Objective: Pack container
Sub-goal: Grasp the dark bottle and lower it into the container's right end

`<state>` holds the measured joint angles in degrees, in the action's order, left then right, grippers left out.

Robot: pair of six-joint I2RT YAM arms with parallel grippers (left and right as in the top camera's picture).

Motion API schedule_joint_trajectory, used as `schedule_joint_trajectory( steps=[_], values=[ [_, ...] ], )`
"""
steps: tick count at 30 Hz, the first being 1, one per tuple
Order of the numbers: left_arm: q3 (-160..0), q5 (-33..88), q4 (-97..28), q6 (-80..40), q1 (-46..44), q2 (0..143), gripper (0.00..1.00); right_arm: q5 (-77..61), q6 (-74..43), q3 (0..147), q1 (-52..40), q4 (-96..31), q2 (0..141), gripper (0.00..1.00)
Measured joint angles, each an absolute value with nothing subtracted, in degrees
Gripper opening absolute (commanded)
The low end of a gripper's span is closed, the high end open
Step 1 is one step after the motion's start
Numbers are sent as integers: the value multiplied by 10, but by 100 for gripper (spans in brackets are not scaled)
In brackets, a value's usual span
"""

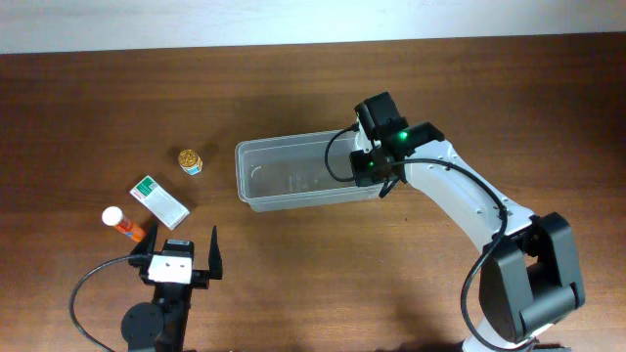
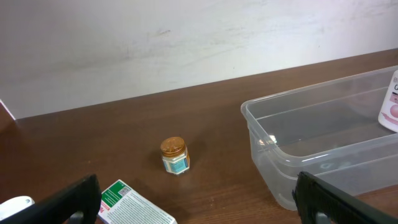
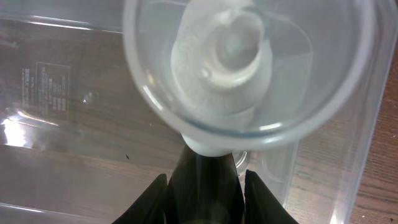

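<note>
Wooden tabletop, container at its middle. Your right gripper clamps a bottle over its right end; lower it upright, then release. Left gripper idles, fingers spread.
</note>
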<state>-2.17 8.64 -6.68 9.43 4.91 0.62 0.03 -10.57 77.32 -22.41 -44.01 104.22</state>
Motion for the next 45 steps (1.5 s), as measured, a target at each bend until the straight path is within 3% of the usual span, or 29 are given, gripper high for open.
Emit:
schedule_joint_trajectory(
  steps=[14, 16, 17, 29, 31, 32, 34, 45],
  values=[
    [-22, 86, -67, 94, 49, 6, 99, 2, -107, 773, -224, -436, 1042, 36],
    [-22, 86, -67, 95, 49, 6, 99, 2, -108, 773, -224, -436, 1042, 36],
    [-22, 86, -67, 94, 49, 6, 99, 2, -107, 773, -224, -436, 1042, 28],
    [-22, 86, -67, 94, 49, 6, 99, 2, -107, 773, -224, -436, 1042, 28],
    [-22, 86, -67, 94, 49, 6, 99, 2, -108, 773, -224, -436, 1042, 30],
    [-22, 86, -67, 94, 49, 6, 99, 2, -108, 773, -224, -436, 1042, 37],
    [-22, 86, -67, 94, 49, 6, 99, 3, -106, 773, -224, -436, 1042, 41],
    [-22, 86, -67, 94, 49, 6, 99, 2, -107, 787, -224, -454, 1042, 47]
  ],
)
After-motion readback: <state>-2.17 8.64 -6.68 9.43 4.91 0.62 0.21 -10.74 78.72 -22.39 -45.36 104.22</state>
